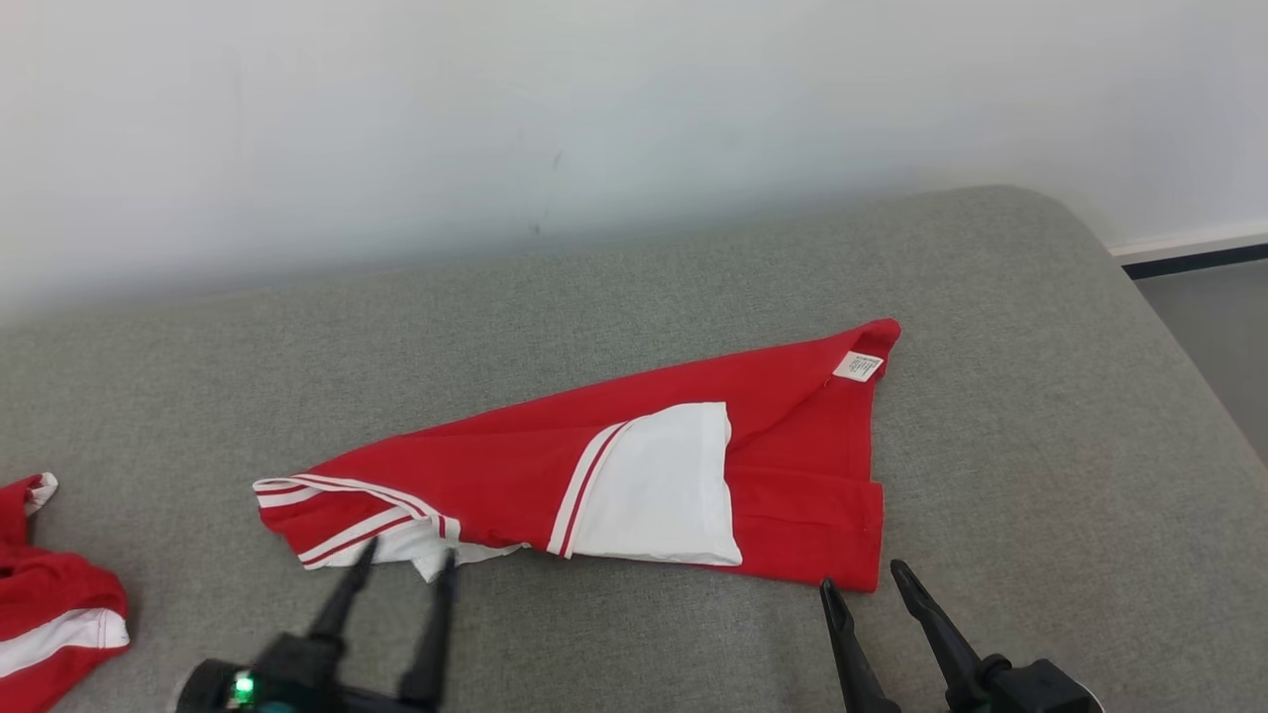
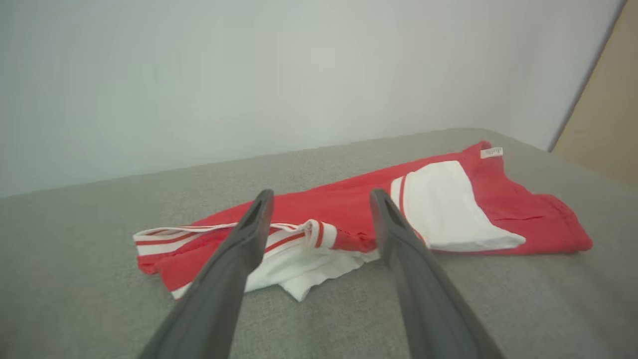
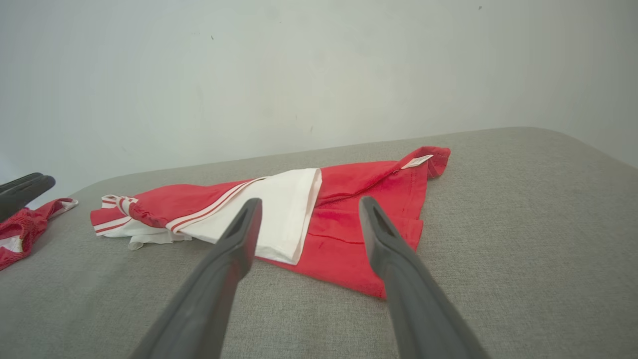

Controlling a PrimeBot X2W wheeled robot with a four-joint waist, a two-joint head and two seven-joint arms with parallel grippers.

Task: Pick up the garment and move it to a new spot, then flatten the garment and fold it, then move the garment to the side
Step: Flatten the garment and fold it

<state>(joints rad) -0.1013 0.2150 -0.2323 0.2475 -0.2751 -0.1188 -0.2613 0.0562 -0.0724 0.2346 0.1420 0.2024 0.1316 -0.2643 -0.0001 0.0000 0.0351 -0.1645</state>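
at the far left edge of the grey cushion [image 1: 198,396] a second red garment [image 1: 50,604] lies bunched and out of the way, and it looks best left alone. next along, the left gripper [image 1: 409,551] hangs low with its two fingers spread apart and nothing between them. its tips are just at the near edge of the striped end [image 1: 337,500] of the garment [image 1: 495,465], where a white flap [image 1: 466,557] pokes out underneath. the garment itself lies across the middle of the cushion, doubled over on itself into a long wedge, with a white panel [image 1: 659,485] showing and a label [image 1: 858,365] at the far right corner. at the right, the right gripper [image 1: 862,576] is likewise open and empty, its tips just short of the near hem corner [image 1: 857,555]. to my eye the step in hand is the flattening. it wants each gripper to pinch a single layer at its own end, not the whole stack, then both to draw apart evenly so the fold opens out. grabbing only the loose white flap on the left would likely drag things askew.
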